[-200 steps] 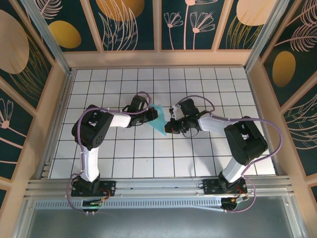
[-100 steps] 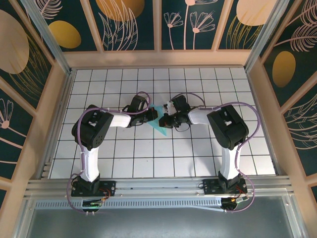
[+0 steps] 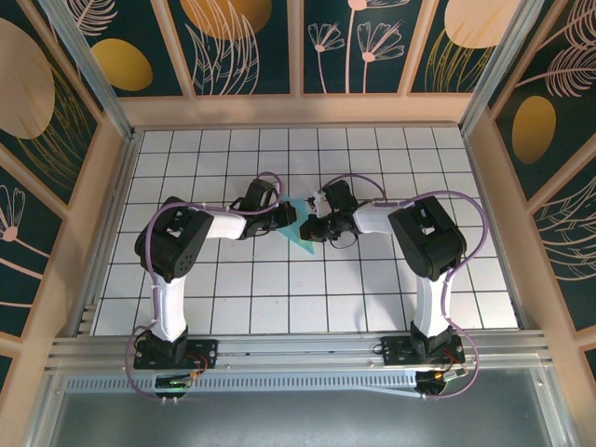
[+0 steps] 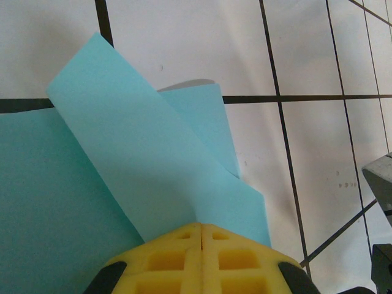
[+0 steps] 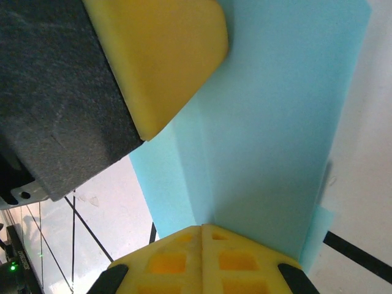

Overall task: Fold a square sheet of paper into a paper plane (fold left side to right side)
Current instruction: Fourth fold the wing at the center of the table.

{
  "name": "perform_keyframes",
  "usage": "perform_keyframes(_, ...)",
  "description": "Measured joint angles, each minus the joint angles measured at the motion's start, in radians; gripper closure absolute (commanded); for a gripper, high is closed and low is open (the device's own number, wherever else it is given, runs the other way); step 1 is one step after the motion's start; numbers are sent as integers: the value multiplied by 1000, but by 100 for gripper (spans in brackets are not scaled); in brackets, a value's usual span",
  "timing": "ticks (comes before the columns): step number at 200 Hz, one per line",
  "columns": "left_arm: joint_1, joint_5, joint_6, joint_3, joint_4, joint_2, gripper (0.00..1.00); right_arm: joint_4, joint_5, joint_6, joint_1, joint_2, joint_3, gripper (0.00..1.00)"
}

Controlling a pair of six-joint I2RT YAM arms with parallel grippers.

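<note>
The turquoise-blue sheet of paper point(image 3: 301, 235), partly folded, lies in the middle of the white grid table, between the two grippers. My left gripper point(image 3: 288, 220) is at its left edge. In the left wrist view its yellow fingertips point(image 4: 201, 228) are shut on the paper point(image 4: 153, 159), and a long flap rises from them. My right gripper point(image 3: 315, 226) meets the paper from the right. In the right wrist view that gripper point(image 5: 201, 229) is shut on the sheet point(image 5: 275, 122) at a crease, with the left gripper's yellow finger point(image 5: 159, 55) close above.
White grid tiles point(image 3: 279, 289) spread around the paper on every side. Wooden walls point(image 3: 298, 110) with dark patterned panels enclose the table. Purple cables point(image 3: 484, 228) loop along both arms.
A second ago the right gripper sat lower and further right; its arm has swung in and the gripper has moved up-left onto the paper. The left gripper has stayed put.
</note>
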Motion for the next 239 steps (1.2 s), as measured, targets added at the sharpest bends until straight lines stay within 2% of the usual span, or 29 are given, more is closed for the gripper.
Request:
perform_keyframes(107,0,-2,-2,0,0,0,100,-77,-7,-49,7,-118,-130,100)
perform_keyframes(161,0,-2,-1,0,0,0,100,-210,-8,-77,3,-198,-157,100)
perform_keyframes(188,0,-2,-1,0,0,0,100,-220,-9,-79,-29,-282,-157,87)
perform_keyframes(208,0,-2,-2,0,0,0,100,-190,-8,-76,-82,-330,-157,84)
perform_keyframes(219,0,-2,-3,0,0,0,100,-162,-8,-71,-103,-339,-157,86)
perform_keyframes(239,0,-2,-6,0,0,0,100,-109,-11,-50,-113,-335,-156,100)
